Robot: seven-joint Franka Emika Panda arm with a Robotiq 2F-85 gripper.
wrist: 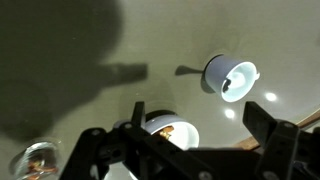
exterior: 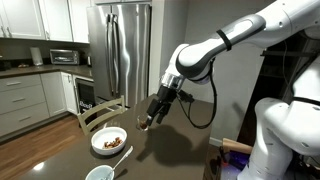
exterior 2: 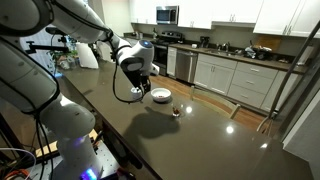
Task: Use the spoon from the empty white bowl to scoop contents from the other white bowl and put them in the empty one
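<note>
The empty white bowl stands at the table's near edge, small and deep, also at upper right in the wrist view. The pale spoon rests in it, handle sticking out over the rim; in the wrist view the spoon is only a glint. The other white bowl, wider, holds the brown contents and sits partly behind my fingers in the wrist view. My gripper hangs open above the table beside the wider bowl, with nothing between its fingers.
A small glass jar stands right of the wider bowl in the exterior views. In an exterior view a white bowl and a small brown thing sit on the dark table. A wooden chair stands behind it.
</note>
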